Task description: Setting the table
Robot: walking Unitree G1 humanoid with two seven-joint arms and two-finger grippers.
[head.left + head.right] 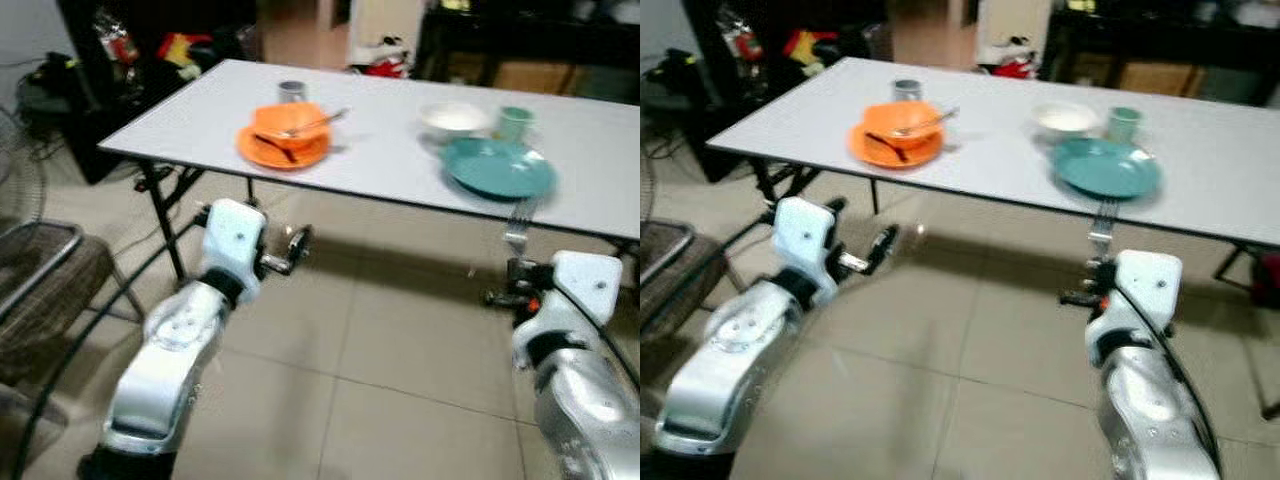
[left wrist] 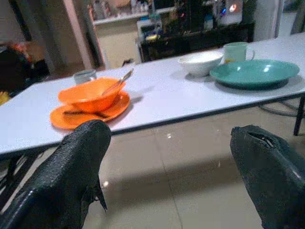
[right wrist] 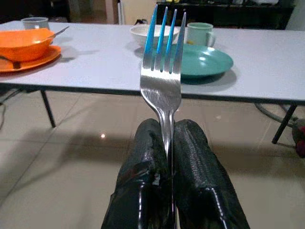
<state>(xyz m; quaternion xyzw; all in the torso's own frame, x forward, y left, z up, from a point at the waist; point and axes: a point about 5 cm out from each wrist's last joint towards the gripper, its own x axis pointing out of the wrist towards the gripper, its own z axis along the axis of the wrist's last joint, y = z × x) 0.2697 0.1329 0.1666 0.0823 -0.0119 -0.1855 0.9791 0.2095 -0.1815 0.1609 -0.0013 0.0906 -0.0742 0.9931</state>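
Note:
A silver fork [image 3: 162,90] points forward, about level, in my right gripper [image 3: 164,131], which is shut on its handle, in front of the white table's [image 1: 380,150] near edge and higher than its top. On the table beyond it lie a teal plate [image 1: 500,168], a white bowl [image 1: 453,118] and a green mug [image 1: 515,122]. Further left an orange bowl [image 1: 288,122] with a spoon [image 1: 322,121] sits on an orange plate [image 1: 262,152], with a grey cup [image 1: 291,91] behind. My left gripper [image 2: 169,133] is open and holds nothing, in front of the table's left part and higher than its top.
A wicker chair [image 1: 40,280] stands on the tiled floor at my left, with a fan [image 1: 15,170] behind it. The table's folding black legs [image 1: 165,215] reach down near my left arm. Dark furniture and clutter line the back wall.

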